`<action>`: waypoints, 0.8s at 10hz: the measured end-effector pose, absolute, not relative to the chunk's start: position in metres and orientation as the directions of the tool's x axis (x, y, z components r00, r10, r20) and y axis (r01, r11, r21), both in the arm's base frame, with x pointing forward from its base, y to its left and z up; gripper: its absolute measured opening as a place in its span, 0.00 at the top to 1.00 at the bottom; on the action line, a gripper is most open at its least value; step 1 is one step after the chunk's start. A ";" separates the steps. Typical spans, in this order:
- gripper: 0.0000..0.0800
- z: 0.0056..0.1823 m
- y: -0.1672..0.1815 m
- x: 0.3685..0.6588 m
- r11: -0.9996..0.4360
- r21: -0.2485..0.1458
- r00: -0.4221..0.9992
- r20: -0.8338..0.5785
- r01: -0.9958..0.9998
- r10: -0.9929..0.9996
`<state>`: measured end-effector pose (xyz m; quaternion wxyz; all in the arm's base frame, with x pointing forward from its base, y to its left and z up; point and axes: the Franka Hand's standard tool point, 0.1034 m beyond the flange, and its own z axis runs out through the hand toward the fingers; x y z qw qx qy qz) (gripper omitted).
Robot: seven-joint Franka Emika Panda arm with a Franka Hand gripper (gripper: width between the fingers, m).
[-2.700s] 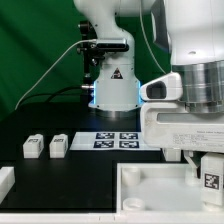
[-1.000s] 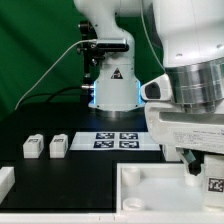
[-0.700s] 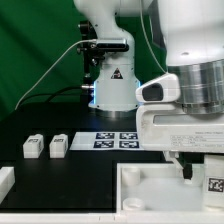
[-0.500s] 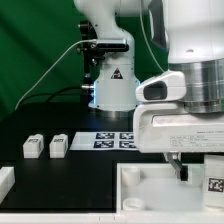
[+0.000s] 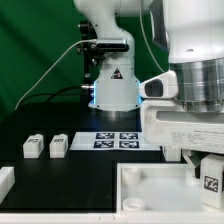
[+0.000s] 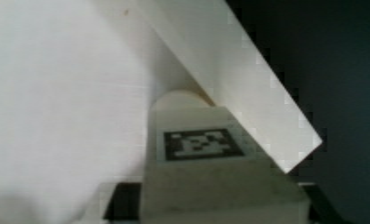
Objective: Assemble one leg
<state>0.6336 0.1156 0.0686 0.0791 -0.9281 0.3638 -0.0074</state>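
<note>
Exterior view: On a black table [image 5: 70, 170] backed by a green curtain [image 5: 40, 50], the Panda arm's gripper [image 5: 206, 166] hangs at the exterior view's right, clamped on the leg [image 5: 210, 180]. The leg's square tag faces the camera. The leg sits low over the right part of the large white panel [image 5: 150, 190] in the foreground; contact with the panel cannot be judged. Two loose legs [image 5: 33, 147] [image 5: 58, 146] lie side by side, well apart from it, at the exterior view's left. The marker board [image 5: 120, 140] lies flat before the arm's base [image 5: 112, 90]. A white part [image 5: 5, 181] is cut off at the lower left corner.

Wrist view: The leg [image 6: 200, 150] fills the gap between the dark fingers [image 6: 120, 200] of the gripper [image 6: 208, 203], tag sharp and upright. Beyond it are the panel's blurred white surface [image 6: 57, 100], a slanting white wall [image 6: 235, 80] and the dark tabletop [image 6: 324, 50].
</note>
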 end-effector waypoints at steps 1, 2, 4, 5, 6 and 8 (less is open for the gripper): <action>0.63 0.069 0.115 0.634 -0.661 -0.149 0.674 -0.057 -0.735 -0.736; 0.63 0.069 0.114 0.634 -0.515 -0.145 0.530 -0.093 -0.845 -0.843; 0.63 0.067 0.113 0.633 -0.130 -0.127 0.150 -0.165 -0.983 -0.975; 0.63 0.066 0.114 0.632 0.032 -0.109 -0.009 -0.211 -0.993 -0.977; 0.63 0.066 0.114 0.632 0.184 -0.080 -0.158 -0.254 -0.980 -0.954; 0.63 0.066 0.115 0.632 0.180 -0.082 -0.154 -0.253 -0.980 -0.955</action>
